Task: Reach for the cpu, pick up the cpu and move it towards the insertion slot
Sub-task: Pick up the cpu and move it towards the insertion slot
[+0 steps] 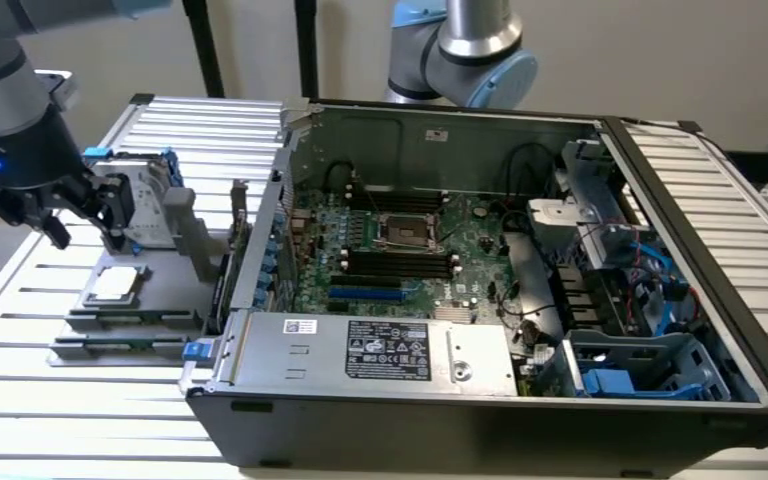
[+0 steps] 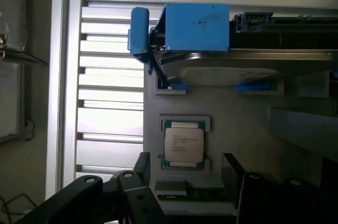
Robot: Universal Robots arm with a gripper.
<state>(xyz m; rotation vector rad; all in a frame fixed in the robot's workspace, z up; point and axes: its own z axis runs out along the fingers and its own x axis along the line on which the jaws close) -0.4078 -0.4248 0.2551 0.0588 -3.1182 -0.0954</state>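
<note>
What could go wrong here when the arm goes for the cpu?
1. The open gripper hangs close to the upright hard drive; going down, it might hit it.
2. The cpu lies flat in a holder; the gripper might catch its rim instead.

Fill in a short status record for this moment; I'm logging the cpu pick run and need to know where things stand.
gripper: open, holding nothing, hovers above the cpu
cpu: flat in its grey holder on the table, outside the case
insertion slot: on the motherboard inside the open case
hard drive: upright beside the holder
progress: cpu not yet gripped
</note>
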